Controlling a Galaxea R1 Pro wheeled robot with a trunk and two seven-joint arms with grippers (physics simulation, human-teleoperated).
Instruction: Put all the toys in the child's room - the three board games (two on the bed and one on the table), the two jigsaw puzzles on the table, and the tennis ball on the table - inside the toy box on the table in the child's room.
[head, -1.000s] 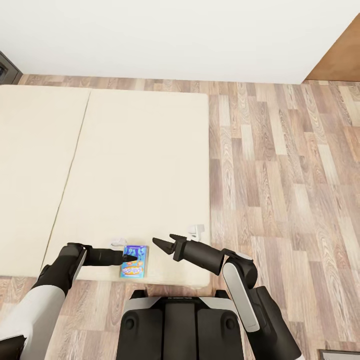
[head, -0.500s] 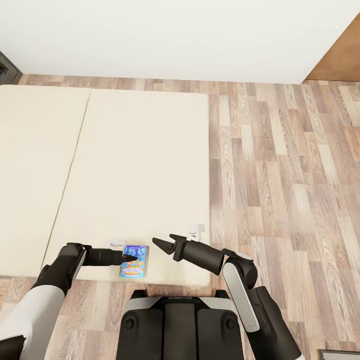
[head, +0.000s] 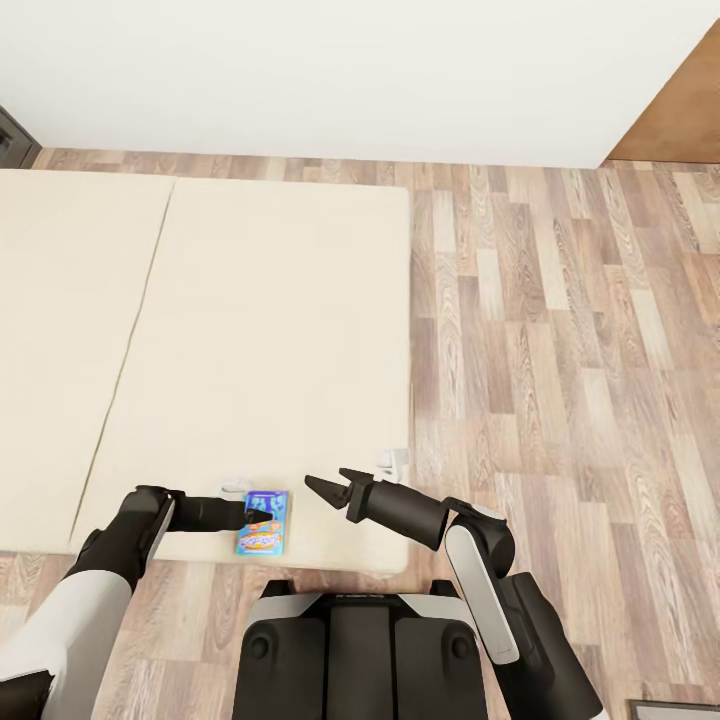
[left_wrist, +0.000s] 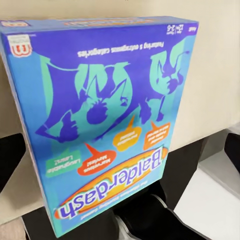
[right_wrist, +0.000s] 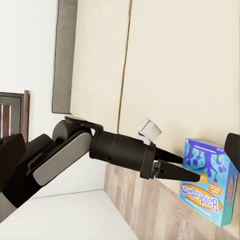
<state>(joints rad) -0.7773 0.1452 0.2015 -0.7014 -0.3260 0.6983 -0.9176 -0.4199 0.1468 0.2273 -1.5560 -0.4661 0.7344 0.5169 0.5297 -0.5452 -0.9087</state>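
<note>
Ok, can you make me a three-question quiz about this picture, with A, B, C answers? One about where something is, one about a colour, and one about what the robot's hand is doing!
1. Where is the board game?
A. On the wood floor
B. Held above the bed, near its front edge
C. On a shelf

2. What colour is most of the game's box?
A. Blue
B. Red
C. Black

3. How is the right gripper?
A. Shut on the game
B. Shut on a ball
C. Open, holding nothing

Answers:
1. B, the head view shows the box held in the left gripper above the beige mattress, close to the edge nearest the robot.
2. A, the left wrist view shows a blue box with Balderdash printed on it.
3. C, its two fingers are spread apart in the air, to the side of the game, with nothing between them.
</note>
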